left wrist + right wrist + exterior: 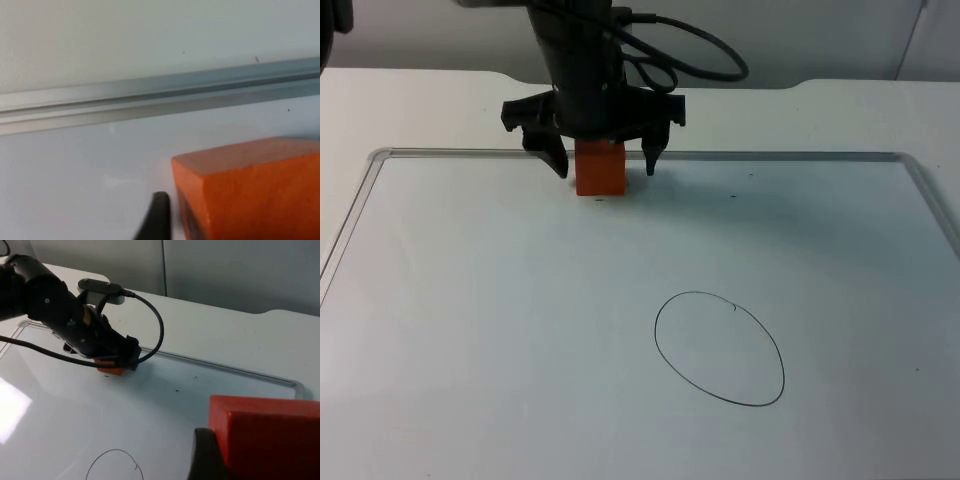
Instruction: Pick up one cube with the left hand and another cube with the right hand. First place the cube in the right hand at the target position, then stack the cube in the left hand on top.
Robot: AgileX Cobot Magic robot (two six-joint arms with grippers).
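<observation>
An orange cube [600, 168] sits on the white board near its far rim. My left gripper [604, 165] stands over it, open, with one finger on each side and a gap to the cube. In the left wrist view the same cube [250, 190] is close beside a black fingertip [157, 215]. My right gripper [260, 460] is raised above the table, shut on a second orange-red cube [265, 430]. From there I see the left gripper [112, 362] and its cube [111, 371] far off. A hand-drawn circle [720, 348] marks the board's middle.
A metal rim [770, 155] frames the white board; it runs just behind the left cube [150, 97]. Grey partition wall [225, 270] stands beyond the table. Small dark specks dot the board near the far edge.
</observation>
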